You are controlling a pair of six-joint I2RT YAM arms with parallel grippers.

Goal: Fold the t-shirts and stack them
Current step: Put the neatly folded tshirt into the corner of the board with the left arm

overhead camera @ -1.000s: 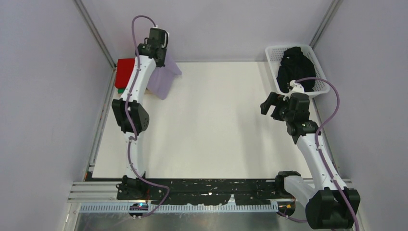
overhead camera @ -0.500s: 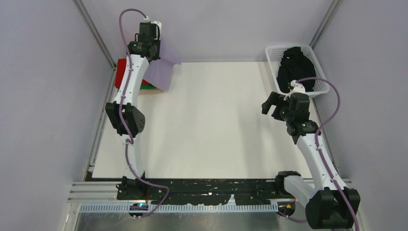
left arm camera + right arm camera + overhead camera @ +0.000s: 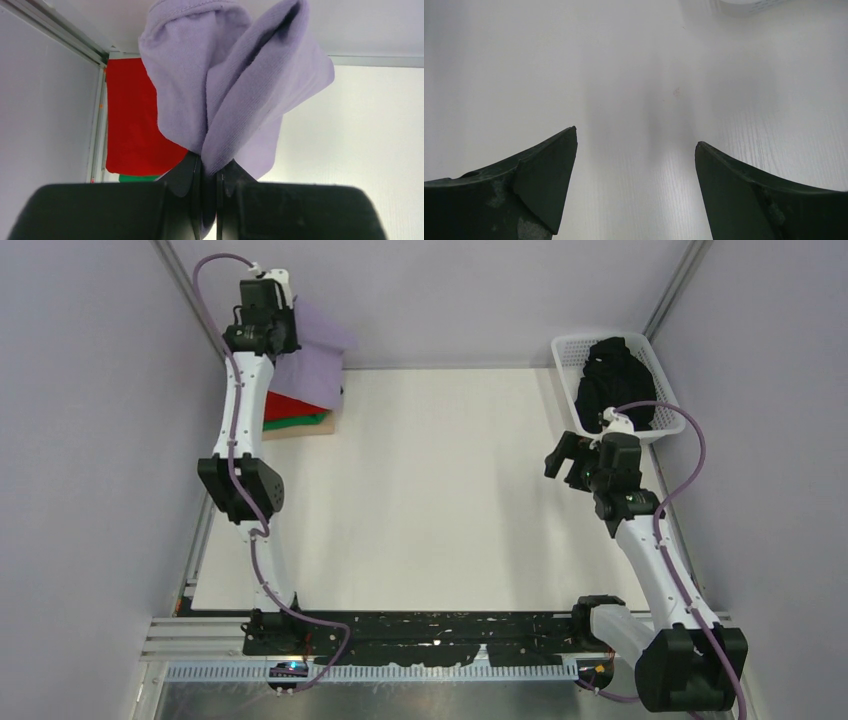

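My left gripper (image 3: 283, 332) is shut on the folded lavender t-shirt (image 3: 312, 368) and holds it in the air over the far left corner. In the left wrist view the lavender shirt (image 3: 235, 80) hangs bunched from the closed gripper (image 3: 209, 167). Below it lies a stack with a red t-shirt (image 3: 292, 408) on a green t-shirt (image 3: 300, 424) and a flat beige thing (image 3: 305, 432) at the bottom; the red shirt also shows in the left wrist view (image 3: 130, 120). My right gripper (image 3: 562, 458) is open and empty above the bare table, also seen in the right wrist view (image 3: 636, 150). A black t-shirt (image 3: 612, 380) lies in the basket.
A white lattice basket (image 3: 568, 348) stands at the far right corner, just beyond my right gripper. Grey walls close in on the left, right and back. The white table top (image 3: 440, 500) spreads between the arms.
My left gripper has carried the lavender shirt further left and back, so it now hangs over the stack, uncovering the red and green shirts on the table side. The right arm has barely moved.
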